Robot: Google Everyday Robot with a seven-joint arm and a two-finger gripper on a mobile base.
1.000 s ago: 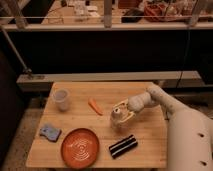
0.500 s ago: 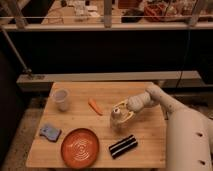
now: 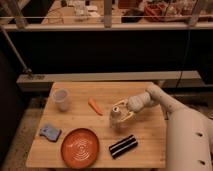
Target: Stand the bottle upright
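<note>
Wooden worktop (image 3: 150, 131), viewed from above and in front.

Gripper (image 3: 120, 111): located over the centre-right of the worktop, at the end of the white arm (image 3: 161, 99), which reaches in from the right edge. The gripper points left and slightly downward.

Jaws: set on either side of the upper part of the bottle (image 3: 116, 119) and wide open. They hold nothing.

Bottle: tan, standing near the middle of the worktop, slightly right of centre. Its body appears upright or close to it, with its base on or just at the worktop surface; contact at the base cannot be confirmed. The neck and cap are visible between the open jaws.

Other items noted:
- Carrot (image 3: 95, 105): orange, lying flat just left of the bottle, angled, not touching it.
- Clear cup (image 3: 61, 99): upright at the left rear of the worktop, well apart from the bottle.
- Blue sponge (image 3: 50, 132): lying flat near the front left edge.
- Orange plate (image 3: 80, 147): round, at the front left of centre, just right of the sponge.
- Black striped packet (image 3: 123, 145): lying flat at the front, directly ahead of the bottle, between the plate and the robot body (image 3: 190, 142).

The robot body stands at the front right corner of the worktop.
</note>
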